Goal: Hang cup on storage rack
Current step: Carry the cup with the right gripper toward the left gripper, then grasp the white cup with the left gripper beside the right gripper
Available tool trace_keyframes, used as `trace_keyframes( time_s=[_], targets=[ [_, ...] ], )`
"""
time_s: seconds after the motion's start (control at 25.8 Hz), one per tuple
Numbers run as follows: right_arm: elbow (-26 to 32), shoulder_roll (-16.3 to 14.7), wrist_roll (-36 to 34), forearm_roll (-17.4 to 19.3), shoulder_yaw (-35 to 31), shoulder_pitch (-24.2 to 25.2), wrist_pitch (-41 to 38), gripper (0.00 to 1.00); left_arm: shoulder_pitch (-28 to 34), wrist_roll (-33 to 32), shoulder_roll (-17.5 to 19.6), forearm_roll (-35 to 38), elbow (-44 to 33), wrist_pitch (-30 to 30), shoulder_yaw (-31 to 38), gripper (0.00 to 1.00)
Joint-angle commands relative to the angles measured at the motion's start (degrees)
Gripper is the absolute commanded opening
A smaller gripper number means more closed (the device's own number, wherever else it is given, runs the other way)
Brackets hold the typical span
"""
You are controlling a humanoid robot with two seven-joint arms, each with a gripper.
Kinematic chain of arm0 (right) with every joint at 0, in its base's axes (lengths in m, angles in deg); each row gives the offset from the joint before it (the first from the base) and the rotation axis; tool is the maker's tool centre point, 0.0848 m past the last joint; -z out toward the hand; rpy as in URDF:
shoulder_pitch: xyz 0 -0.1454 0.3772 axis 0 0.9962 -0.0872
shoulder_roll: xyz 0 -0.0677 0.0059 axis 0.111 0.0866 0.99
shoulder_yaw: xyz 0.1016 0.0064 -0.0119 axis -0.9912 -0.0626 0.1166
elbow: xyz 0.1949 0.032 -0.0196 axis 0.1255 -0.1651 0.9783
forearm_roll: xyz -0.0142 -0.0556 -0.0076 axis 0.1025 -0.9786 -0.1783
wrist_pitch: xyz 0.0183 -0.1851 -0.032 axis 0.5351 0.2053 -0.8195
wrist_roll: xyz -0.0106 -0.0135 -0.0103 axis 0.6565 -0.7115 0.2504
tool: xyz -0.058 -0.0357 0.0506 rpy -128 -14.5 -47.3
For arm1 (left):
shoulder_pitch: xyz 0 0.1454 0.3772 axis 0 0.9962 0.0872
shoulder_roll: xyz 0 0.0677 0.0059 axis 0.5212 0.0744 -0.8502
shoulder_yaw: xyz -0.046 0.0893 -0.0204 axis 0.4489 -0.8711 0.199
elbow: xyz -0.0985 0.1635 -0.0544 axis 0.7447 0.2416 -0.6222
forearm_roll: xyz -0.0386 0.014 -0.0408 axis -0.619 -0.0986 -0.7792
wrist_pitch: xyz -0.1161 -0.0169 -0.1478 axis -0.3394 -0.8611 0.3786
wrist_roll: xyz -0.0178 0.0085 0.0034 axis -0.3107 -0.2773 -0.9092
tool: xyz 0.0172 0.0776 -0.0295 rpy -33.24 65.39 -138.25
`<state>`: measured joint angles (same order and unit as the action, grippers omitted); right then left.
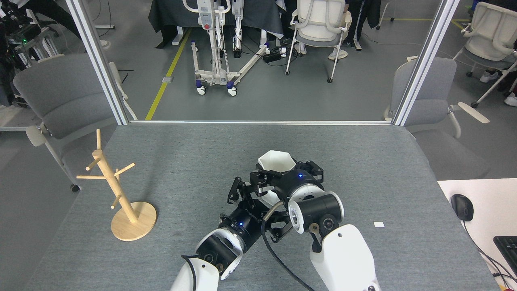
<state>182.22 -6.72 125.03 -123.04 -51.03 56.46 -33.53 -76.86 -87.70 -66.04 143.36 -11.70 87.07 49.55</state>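
Note:
The white hexagonal-rimmed cup [276, 161] is held upright above the middle of the grey table, with my right gripper [274, 182] shut across its side. Its middle is hidden behind the black fingers. My left gripper [258, 208] is open just below and left of the cup, one finger [235, 190] up at the left and the other partly hidden under my right wrist. I cannot tell whether it touches the cup. The wooden storage rack [110, 178] stands on its round base [135, 222] at the table's left side, far from both grippers, with bare pegs.
A small white scrap [378, 224] lies on the table at the right. A white desk with a mouse [462, 207] and keyboard [508, 247] adjoins the right edge. Grey chairs [60, 97] and metal frame posts [420, 64] stand beyond the far corners.

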Motion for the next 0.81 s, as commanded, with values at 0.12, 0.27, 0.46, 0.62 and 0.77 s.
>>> trace_keyframes(
  time_s=[0.12,0.27,0.46,0.62,0.77],
  targets=[
    [-0.7,1.3,-0.2,0.1,0.6,1.4,-0.3,0.01,-1.3,-5.3,-0.1,-0.3,1.8,1.9,0.0,0.99],
    [-0.8,2.0,-0.2,0.1,1.4,1.7,-0.3,0.01,-1.9,-5.5,-0.1,-0.3,3.2,1.5,0.0,0.99],
    [-0.8,3.2,-0.4,0.1,1.9,1.7,-0.3,0.00,-3.7,-5.9,-0.1,-0.1,7.9,0.0,0.4,0.99],
    [-0.8,4.5,-1.3,0.1,1.9,2.6,-0.3,0.00,-4.0,-6.0,0.0,-0.4,9.8,-0.6,1.1,0.99],
    [-1.1,4.9,-1.4,0.1,2.7,3.2,-0.3,0.00,-3.3,-5.8,0.4,-0.5,9.3,0.2,4.0,0.99]
  ],
)
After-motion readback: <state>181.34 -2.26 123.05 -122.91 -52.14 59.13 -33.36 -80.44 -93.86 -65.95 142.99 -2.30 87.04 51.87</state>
